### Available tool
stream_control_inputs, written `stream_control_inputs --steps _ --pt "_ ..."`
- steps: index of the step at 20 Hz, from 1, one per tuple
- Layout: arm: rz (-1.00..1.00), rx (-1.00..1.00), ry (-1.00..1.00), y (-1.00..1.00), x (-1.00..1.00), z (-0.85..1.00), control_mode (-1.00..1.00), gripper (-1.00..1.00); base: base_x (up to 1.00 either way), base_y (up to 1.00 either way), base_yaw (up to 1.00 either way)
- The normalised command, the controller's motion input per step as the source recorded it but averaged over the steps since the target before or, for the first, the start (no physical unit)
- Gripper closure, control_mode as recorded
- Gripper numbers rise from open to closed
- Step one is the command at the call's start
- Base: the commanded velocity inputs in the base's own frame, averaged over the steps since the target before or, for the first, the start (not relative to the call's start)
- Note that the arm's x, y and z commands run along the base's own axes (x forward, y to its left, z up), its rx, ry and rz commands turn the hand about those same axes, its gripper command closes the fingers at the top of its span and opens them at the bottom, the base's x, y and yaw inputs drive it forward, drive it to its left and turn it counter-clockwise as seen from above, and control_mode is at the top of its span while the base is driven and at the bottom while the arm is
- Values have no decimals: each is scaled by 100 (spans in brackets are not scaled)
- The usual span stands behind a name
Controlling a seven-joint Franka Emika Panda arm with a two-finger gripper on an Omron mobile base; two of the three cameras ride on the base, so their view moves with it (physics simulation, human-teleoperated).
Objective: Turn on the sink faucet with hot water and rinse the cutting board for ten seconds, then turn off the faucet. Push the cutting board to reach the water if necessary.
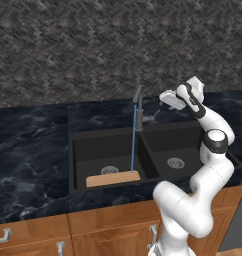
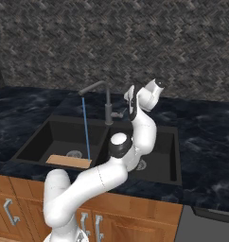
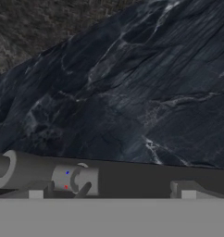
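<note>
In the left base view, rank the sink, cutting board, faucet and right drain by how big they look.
1. sink
2. cutting board and sink faucet: similar extent, faucet farther back, so unsure
3. right drain

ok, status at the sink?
Tool open, empty, beside the slim dark gray faucet's lever. Thin light-blue water stream running onto the flat tan wooden cutting board in the left basin. Nothing in the way.

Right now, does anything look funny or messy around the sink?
Nothing looks spilled or broken. The water runs straight down from the sink faucet onto the right end of the cutting board, which lies flat at the front of the left basin of the sink. The gripper hovers open by the faucet's lever.
</note>
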Motion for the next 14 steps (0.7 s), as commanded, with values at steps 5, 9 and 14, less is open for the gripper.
stream_control_inputs --steps 5,9,14 --pt "0 0 0 0 0 0 -100 -100 0 0 0" --pt "0 0 0 0 0 0 -100 -100 0 0 0" --pt "0 0 0 0 0 0 -100 -100 0 0 0"
